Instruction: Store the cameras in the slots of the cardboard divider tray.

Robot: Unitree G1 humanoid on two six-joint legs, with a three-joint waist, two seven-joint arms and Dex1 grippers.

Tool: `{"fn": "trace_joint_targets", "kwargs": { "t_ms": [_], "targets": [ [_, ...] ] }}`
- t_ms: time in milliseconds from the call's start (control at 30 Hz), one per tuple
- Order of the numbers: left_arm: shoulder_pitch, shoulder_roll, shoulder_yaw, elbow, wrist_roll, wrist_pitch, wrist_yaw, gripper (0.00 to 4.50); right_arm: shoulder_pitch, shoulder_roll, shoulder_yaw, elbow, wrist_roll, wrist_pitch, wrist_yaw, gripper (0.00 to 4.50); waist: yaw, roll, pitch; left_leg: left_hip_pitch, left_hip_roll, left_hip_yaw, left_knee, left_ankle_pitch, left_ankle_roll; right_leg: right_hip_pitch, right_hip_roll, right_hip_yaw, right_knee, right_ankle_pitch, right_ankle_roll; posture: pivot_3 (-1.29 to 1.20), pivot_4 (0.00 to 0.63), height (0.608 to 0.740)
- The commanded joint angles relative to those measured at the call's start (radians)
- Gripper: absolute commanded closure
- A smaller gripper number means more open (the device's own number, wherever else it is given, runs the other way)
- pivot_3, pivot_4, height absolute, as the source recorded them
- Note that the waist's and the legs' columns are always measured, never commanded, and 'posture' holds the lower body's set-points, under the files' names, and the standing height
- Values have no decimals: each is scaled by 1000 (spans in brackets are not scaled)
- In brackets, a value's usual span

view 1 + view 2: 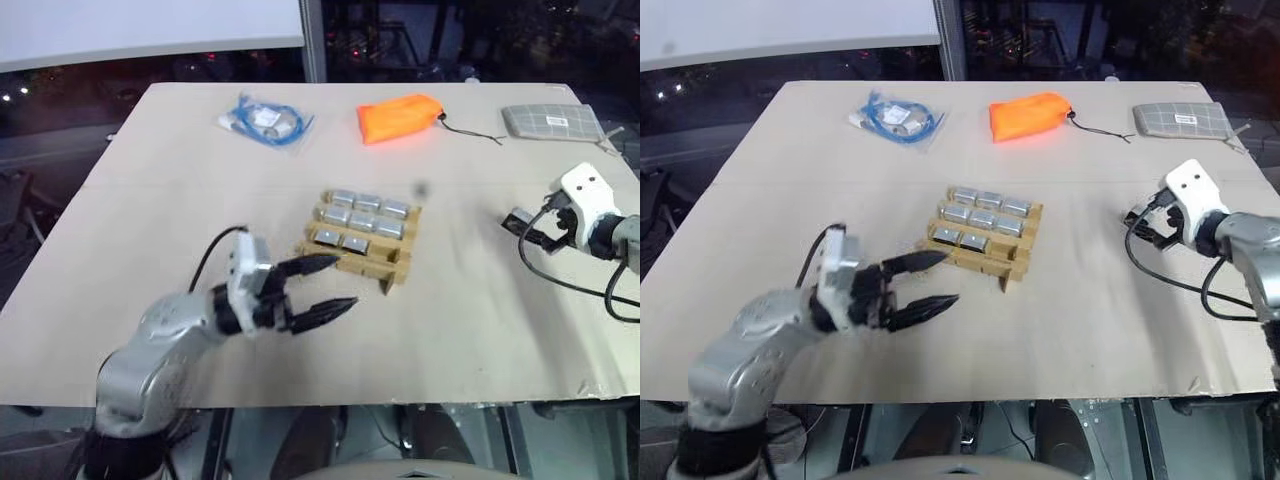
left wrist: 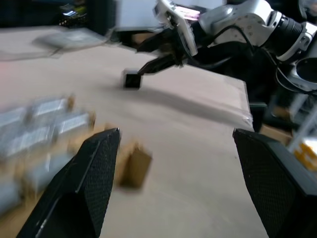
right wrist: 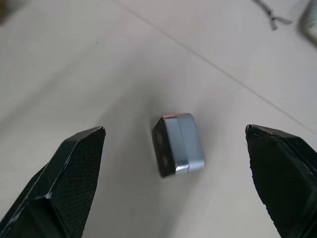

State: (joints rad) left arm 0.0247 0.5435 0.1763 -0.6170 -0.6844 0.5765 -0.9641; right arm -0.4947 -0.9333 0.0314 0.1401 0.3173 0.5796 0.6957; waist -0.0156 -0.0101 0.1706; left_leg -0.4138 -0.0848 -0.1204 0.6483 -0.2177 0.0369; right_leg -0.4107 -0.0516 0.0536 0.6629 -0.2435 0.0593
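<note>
The cardboard divider tray (image 1: 398, 268) lies mid-table with several silver-grey cameras (image 1: 362, 220) in its cells; its near right cell shows bare cardboard. My left gripper (image 1: 340, 283) hovers just in front of the tray's near left corner, open, with nothing between its fingers. One loose camera (image 3: 178, 145) lies on the table at the right, black lens face turned sideways. My right gripper (image 1: 522, 228) is open right at it, one finger on either side and apart from it. The left wrist view shows that camera (image 2: 132, 79) under the right gripper's fingertips.
At the table's back edge lie a bagged blue cable (image 1: 265, 122), an orange pouch (image 1: 400, 117) and a flat grey gridded pouch (image 1: 551, 121). A black cable (image 1: 560, 282) loops from my right wrist onto the table. The table's near edge runs just behind my left arm.
</note>
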Motion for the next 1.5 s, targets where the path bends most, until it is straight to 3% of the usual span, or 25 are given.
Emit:
{"fn": "trace_joint_targets", "kwargs": {
  "t_ms": [33,300,733,833,1000,1167,1400,1500],
  "targets": [
    [102,24,52,-107,-24,-37,21,718,-69,13,17,85,-42,-39,72,0,7,2,-1,0,0,0,0,0,0,0,-1,0,0,0,0,0,150,740],
    [209,50,94,-168,-66,-74,54,718,-150,43,44,239,-120,-54,134,0,13,3,-1,0,-1,1,0,0,0,0,-2,0,-1,0,0,0,150,740],
    [134,118,72,-155,-143,-116,11,718,-159,58,13,281,-156,-38,165,0,4,3,-1,0,-1,2,-1,0,0,0,-1,1,-1,0,0,0,150,740],
    [140,116,66,-146,-137,-132,7,681,-157,64,12,291,-161,-42,167,797,4,3,-1,0,-1,2,-1,0,0,0,-1,1,-1,0,0,0,150,740],
    [152,110,58,-122,-121,-163,-4,681,-158,62,9,291,-174,-66,165,2852,4,3,-1,0,-1,2,-1,0,0,0,-1,1,-1,0,0,0,150,740],
    [171,107,56,-96,-108,-195,-13,681,-147,54,-20,191,-154,-81,184,2852,4,4,-1,0,-1,2,-2,0,0,0,-1,1,-1,0,0,0,150,740],
    [217,102,65,-41,-75,-252,-45,681,-75,111,-19,-296,4,98,224,2852,3,5,-1,0,0,2,-4,0,0,-2,-1,1,-2,0,0,0,150,740],
    [233,104,66,-33,-67,-268,-54,681,-62,128,5,-350,-25,123,178,2852,9,4,-1,-1,-1,2,-4,0,0,-2,-1,1,-2,0,0,0,150,740]
  ]
}}
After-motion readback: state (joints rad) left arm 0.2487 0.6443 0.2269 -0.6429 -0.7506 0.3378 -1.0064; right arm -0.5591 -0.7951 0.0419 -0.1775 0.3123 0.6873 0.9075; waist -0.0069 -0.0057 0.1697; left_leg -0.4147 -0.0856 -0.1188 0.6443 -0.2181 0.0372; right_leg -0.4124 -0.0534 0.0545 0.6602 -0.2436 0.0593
